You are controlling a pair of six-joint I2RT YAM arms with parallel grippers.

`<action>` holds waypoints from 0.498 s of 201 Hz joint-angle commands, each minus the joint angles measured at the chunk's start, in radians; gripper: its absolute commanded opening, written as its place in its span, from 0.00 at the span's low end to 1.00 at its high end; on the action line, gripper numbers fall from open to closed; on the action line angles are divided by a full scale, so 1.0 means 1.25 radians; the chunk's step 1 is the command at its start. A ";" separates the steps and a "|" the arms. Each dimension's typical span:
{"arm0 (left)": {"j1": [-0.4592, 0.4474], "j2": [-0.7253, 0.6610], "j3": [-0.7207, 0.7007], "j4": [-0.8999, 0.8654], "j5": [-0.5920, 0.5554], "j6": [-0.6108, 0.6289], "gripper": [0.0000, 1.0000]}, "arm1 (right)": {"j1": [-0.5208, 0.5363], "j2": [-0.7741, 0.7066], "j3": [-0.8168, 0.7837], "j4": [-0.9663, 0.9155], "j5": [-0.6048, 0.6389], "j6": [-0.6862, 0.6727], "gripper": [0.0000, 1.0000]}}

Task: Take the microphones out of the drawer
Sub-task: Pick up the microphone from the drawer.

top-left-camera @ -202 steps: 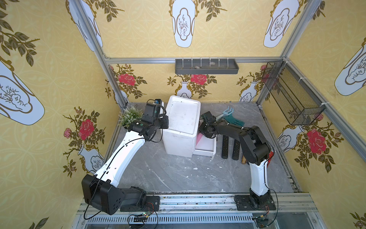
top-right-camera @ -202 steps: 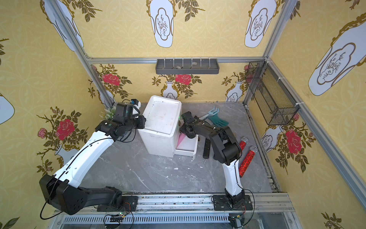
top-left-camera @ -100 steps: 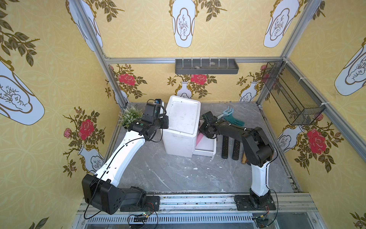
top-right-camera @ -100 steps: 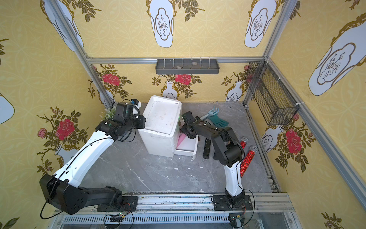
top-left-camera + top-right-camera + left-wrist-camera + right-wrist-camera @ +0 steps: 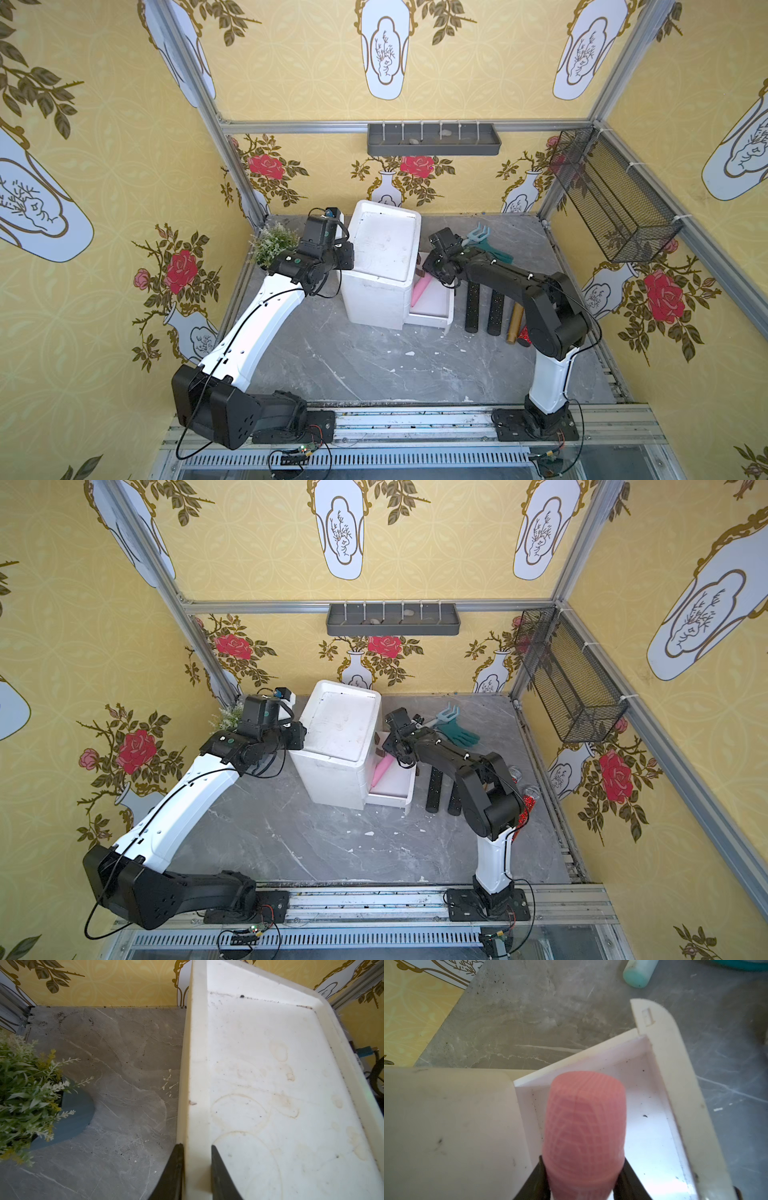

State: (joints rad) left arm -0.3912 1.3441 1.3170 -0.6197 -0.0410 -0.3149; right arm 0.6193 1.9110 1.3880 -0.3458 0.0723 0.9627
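Observation:
The pink microphone (image 5: 584, 1126) slants inside the open white drawer (image 5: 675, 1076), and my right gripper (image 5: 583, 1160) is shut on it, one dark finger on each side. In both top views the microphone (image 5: 422, 289) (image 5: 381, 769) leans by the side of the white cabinet (image 5: 384, 245), with the right gripper (image 5: 430, 270) at its upper end. The drawer (image 5: 428, 318) sticks out from the cabinet's bottom, towards the right. My left gripper (image 5: 196, 1145) is shut on the raised rim of the cabinet (image 5: 270, 1084) top, at its left side.
A potted plant (image 5: 272, 245) stands behind the left arm in the back left corner. Teal gloves and a rake (image 5: 488, 249) lie behind the right arm. Black glitter tubes (image 5: 471, 307) and a gold tube (image 5: 515, 324) lie right of the drawer. A wire basket (image 5: 615, 203) hangs on the right wall.
The right arm's elbow has shifted slightly to the right, still gripping the microphone in the drawer. The left arm and the cabinet have not moved.

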 commanded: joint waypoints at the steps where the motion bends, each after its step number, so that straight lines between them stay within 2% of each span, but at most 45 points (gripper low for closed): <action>1: -0.001 0.009 -0.009 -0.065 0.049 -0.018 0.00 | 0.003 -0.015 0.001 -0.011 0.046 -0.036 0.20; 100: -0.001 0.008 -0.007 -0.069 0.049 -0.020 0.00 | 0.003 -0.081 0.024 -0.059 0.180 -0.125 0.20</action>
State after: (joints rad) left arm -0.3912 1.3441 1.3174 -0.6205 -0.0410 -0.3149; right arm 0.6212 1.8362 1.4094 -0.3958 0.2146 0.8501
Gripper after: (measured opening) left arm 0.224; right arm 0.431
